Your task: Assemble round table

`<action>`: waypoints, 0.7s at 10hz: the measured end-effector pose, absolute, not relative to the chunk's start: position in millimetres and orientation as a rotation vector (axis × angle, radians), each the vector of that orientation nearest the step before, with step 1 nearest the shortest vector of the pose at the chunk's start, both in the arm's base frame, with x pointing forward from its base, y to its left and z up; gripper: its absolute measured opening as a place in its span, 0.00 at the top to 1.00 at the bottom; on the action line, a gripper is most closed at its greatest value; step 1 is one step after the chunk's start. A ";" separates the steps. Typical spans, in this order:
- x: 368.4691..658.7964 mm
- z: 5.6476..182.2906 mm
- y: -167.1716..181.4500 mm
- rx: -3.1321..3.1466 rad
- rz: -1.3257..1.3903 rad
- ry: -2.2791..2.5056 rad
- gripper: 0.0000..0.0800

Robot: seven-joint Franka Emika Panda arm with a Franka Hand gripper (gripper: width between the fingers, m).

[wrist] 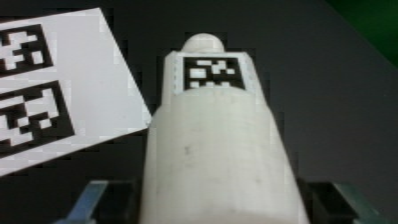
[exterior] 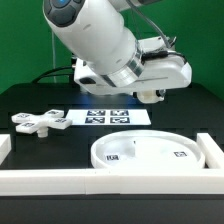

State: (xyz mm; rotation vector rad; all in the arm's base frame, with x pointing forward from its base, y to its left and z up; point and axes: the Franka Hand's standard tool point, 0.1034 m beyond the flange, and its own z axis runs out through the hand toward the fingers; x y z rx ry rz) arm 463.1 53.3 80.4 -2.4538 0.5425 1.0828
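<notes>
The short white cylinder leg (wrist: 214, 140) fills the wrist view, its black-white tag (wrist: 215, 72) near the rounded far end. My gripper (wrist: 210, 206) is shut on the leg, with one finger (wrist: 93, 200) on each side of it. In the exterior view the gripper (exterior: 150, 95) hangs above the black table, behind the large round rimmed disc (exterior: 150, 152); the leg is mostly hidden there by the hand. The cross-shaped base (exterior: 40, 121) lies flat on the exterior view's left.
The marker board (exterior: 110, 117) lies flat between the base and the gripper, and shows beside the leg in the wrist view (wrist: 45, 95). A long white border wall (exterior: 90, 181) runs along the front, just before the disc.
</notes>
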 end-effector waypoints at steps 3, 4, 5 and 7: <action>497.9 103.8 45.2 -2.586 0.801 0.511 0.49; 508.9 117.3 43.0 -2.629 0.728 0.471 0.49; 521.9 126.0 43.1 -2.662 0.625 0.471 0.49; 526.1 125.6 42.2 -2.743 0.397 0.503 0.49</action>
